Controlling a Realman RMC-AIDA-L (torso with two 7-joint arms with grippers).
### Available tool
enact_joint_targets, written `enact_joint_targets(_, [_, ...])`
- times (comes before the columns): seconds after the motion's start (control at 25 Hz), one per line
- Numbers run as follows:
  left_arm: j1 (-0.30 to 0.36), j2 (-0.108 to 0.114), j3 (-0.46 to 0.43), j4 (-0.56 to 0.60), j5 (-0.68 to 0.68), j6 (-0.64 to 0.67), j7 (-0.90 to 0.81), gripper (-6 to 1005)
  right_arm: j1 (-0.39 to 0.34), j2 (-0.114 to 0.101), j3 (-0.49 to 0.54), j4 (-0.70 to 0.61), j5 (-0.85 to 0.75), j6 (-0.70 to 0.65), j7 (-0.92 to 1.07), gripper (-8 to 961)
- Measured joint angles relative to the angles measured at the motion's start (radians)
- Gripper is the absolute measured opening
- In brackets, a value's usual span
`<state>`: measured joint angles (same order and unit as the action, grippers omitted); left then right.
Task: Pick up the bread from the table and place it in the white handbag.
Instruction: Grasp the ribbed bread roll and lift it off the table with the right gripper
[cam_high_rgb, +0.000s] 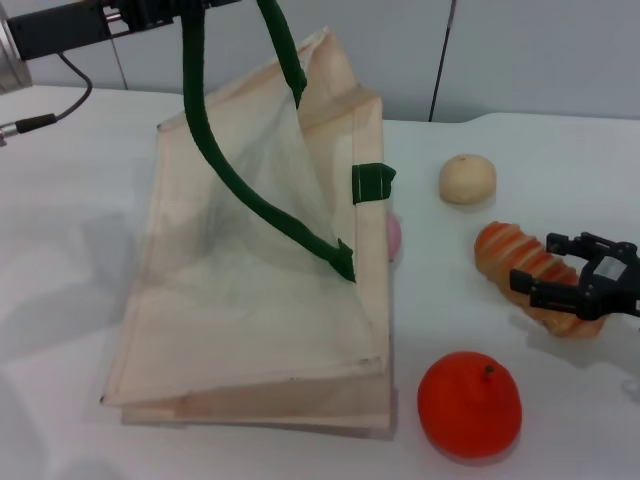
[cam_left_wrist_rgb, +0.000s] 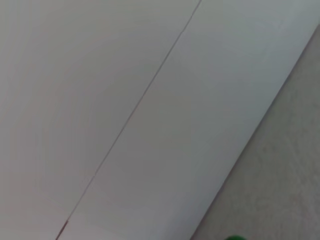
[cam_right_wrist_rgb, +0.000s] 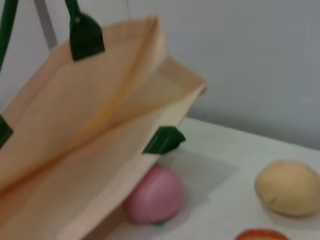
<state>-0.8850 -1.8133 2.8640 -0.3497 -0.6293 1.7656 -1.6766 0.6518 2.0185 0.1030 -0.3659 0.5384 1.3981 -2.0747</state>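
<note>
Orange fruit (cam_high_rgb: 469, 404) nearest camera, on table (cam_high_rgb: 60, 300), just left of and nearer than right gripper (cam_high_rgb: 566, 270). Right gripper low over bread (cam_high_rgb: 530, 274), black fingers (cam_high_rgb: 535, 283) spread, straddling loaf's near half; contact unclear. Bread flat on table beneath it. Tan bun (cam_high_rgb: 467, 178) beyond gripper. Pink ball (cam_right_wrist_rgb: 154, 195) left, touching white handbag (cam_high_rgb: 250, 300). Handbag's green strap (cam_high_rgb: 215, 150) lifted toward left gripper at far top; its fingers can't be made out.

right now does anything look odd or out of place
A small pink ball sits half tucked under the edge of the large cream cloth tote, whose mouth is pulled up by one dark green strap. Nothing looks spilled or damaged.
</note>
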Motion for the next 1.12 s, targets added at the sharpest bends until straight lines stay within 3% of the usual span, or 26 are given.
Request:
enact_joint_targets(0.36, [-0.001,-0.001,-0.001,0.0,0.0,0.0,0.0,120,0.011,0.003,-0.023,0.029,-0.004,-0.134,0.002,842])
enact_joint_targets(1.12, [0.0,-0.001,-0.002,0.0,-0.002,0.0,0.0,120,0.012,0.005,-0.042,0.06,0.002,-0.211,-0.078,836])
